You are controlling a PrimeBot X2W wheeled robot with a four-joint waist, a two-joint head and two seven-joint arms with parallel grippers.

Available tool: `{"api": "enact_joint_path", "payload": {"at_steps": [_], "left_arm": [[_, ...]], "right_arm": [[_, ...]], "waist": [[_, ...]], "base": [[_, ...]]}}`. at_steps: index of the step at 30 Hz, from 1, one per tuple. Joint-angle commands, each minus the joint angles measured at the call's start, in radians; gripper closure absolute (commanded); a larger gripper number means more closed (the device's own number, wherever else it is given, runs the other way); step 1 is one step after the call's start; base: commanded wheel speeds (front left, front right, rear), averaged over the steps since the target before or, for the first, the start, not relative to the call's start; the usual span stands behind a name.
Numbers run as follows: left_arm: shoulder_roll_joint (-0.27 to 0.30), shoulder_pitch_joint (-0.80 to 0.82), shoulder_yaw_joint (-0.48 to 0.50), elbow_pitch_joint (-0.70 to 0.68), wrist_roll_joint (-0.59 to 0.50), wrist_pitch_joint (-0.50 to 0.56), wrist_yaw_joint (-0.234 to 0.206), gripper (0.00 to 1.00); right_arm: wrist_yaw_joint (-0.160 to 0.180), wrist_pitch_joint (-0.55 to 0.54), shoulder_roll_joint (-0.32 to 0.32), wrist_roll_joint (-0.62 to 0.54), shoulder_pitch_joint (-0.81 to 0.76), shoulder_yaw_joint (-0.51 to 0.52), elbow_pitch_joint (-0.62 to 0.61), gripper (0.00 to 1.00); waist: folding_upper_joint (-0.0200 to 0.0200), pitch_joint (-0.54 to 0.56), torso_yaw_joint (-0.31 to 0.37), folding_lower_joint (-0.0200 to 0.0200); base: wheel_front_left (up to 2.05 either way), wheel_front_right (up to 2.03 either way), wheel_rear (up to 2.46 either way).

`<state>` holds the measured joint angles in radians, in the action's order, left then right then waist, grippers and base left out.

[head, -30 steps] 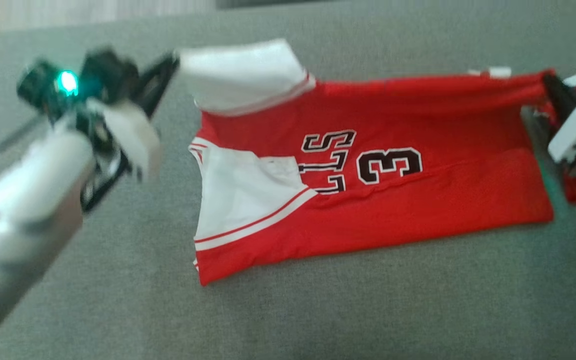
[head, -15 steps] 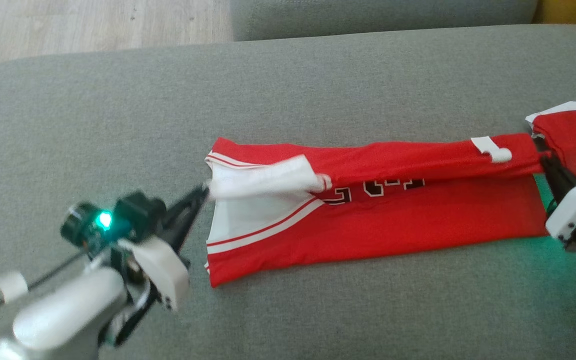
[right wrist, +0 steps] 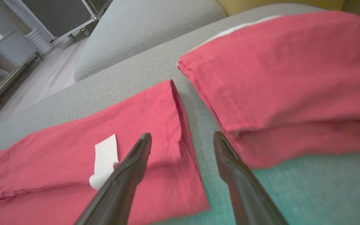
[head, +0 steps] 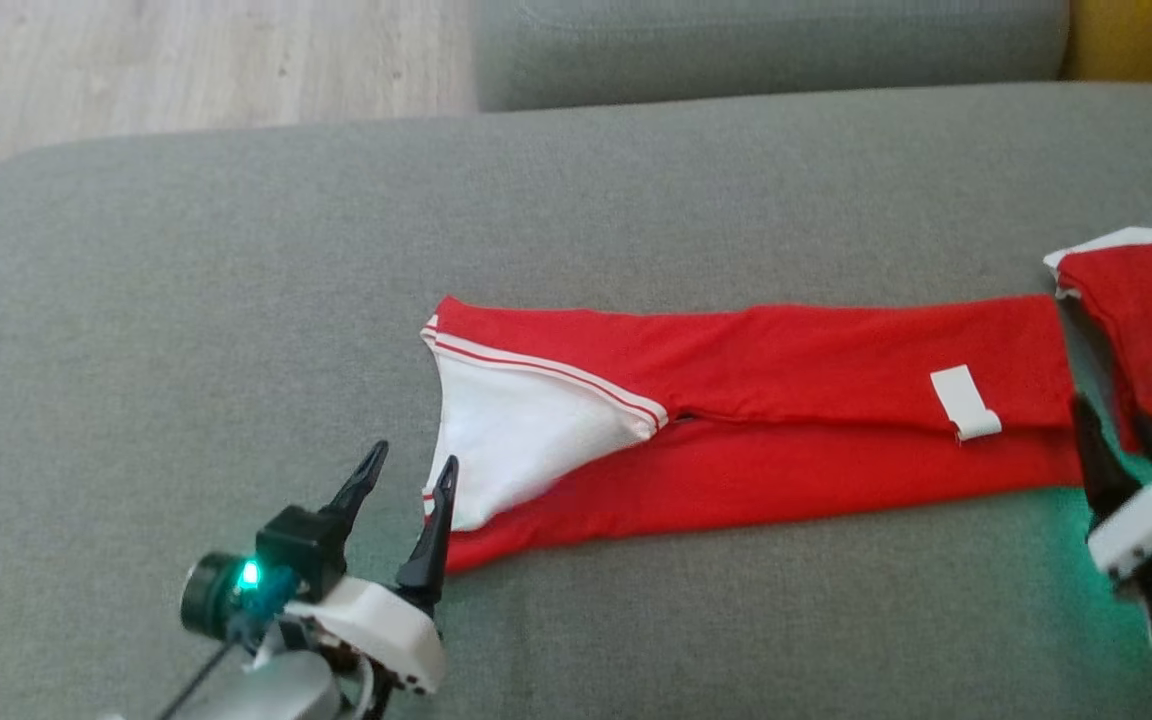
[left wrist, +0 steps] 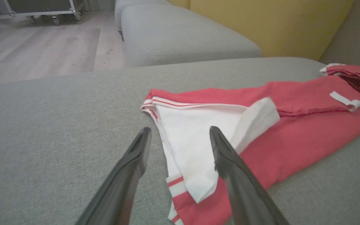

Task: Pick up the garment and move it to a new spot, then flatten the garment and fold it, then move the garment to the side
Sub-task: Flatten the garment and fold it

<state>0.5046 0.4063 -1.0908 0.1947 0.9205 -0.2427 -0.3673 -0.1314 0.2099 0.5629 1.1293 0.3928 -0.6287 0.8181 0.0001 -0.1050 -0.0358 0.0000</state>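
Left gripper: fingers spread wide, nothing between them; inner finger overlapping the white-panelled end of the garment, perhaps in contact, not clear from either view. Right gripper: fingers likewise parted and empty, poised at the garment's opposite end, one finger over its hem corner, the other over bare cushion. Between the two grippers: the garment, red, folded lengthwise into a long narrow band, flat on the grey sofa cushion; white label just ahead of the right gripper. Beyond that gripper's outer finger: second folded red cloth, parted from the band by a strip of cushion. Farther off: wooden floor.
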Motion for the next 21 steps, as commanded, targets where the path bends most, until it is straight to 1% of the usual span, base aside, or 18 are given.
{"api": "enact_joint_path", "payload": {"at_steps": [1, 2, 5, 8, 10, 13, 17, 19, 20, 21], "left_arm": [[0.012, 0.014, 0.059, -0.015, -0.014, -0.014, -0.017, 0.00], [-0.006, -0.007, 0.092, -0.019, -0.032, -0.017, -0.040, 0.00], [-0.066, -0.089, 0.230, -0.075, -0.147, -0.018, -0.102, 0.00], [-0.121, -0.185, 0.333, -0.131, -0.282, -0.019, -0.136, 0.00], [-0.163, -0.244, 0.394, -0.168, -0.355, -0.019, -0.137, 0.00], [-0.200, -0.307, 0.434, -0.182, -0.474, -0.019, -0.124, 0.00], [-0.248, -0.360, 0.474, -0.182, -0.579, -0.019, -0.100, 0.00], [-0.267, -0.379, 0.495, -0.181, -0.613, -0.019, -0.087, 0.00], [-0.273, -0.387, 0.505, -0.178, -0.629, -0.019, -0.081, 0.00], [-0.278, -0.395, 0.516, -0.175, -0.644, -0.019, -0.077, 0.00]], "right_arm": [[0.001, 0.018, 0.021, 0.008, -0.012, 0.007, -0.023, 0.00], [0.001, 0.026, 0.017, 0.015, -0.028, 0.026, -0.028, 0.00], [0.001, 0.041, 0.005, 0.018, -0.057, 0.079, -0.022, 0.00], [0.001, 0.046, -0.016, 0.005, -0.057, 0.121, 0.006, 0.00], [0.001, 0.047, -0.026, -0.008, -0.049, 0.137, 0.033, 0.00], [0.001, 0.033, -0.045, -0.016, -0.027, 0.155, 0.096, 0.00], [0.001, -0.003, -0.066, -0.046, 0.006, 0.157, 0.222, 0.00], [0.001, -0.038, -0.087, -0.052, 0.009, 0.147, 0.259, 0.00], [0.001, -0.065, -0.100, -0.048, 0.005, 0.141, 0.266, 0.09], [0.001, -0.085, -0.109, -0.042, 0.001, 0.139, 0.268, 0.31]], "waist": [[-0.0001, 0.012, -0.006, 0.0000], [-0.0001, 0.017, -0.009, 0.0000], [-0.0001, 0.028, -0.022, 0.0000], [-0.0001, 0.033, -0.043, 0.0000], [-0.0001, 0.035, -0.063, 0.0000], [-0.0001, 0.036, -0.091, 0.0000], [-0.0001, 0.039, -0.124, 0.0000], [-0.0001, 0.043, -0.137, 0.0000], [-0.0001, 0.045, -0.140, 0.0000], [-0.0001, 0.047, -0.142, 0.0000]], "base": [[0.00, 0.00, 0.00], [0.00, 0.00, 0.00], [0.00, 0.00, 0.00], [0.00, 0.00, 0.00], [0.00, 0.00, 0.00], [0.00, 0.00, 0.00], [0.00, 0.00, 0.00], [0.00, 0.00, 0.00], [0.00, 0.00, 0.00], [0.00, 0.00, 0.00]]}}
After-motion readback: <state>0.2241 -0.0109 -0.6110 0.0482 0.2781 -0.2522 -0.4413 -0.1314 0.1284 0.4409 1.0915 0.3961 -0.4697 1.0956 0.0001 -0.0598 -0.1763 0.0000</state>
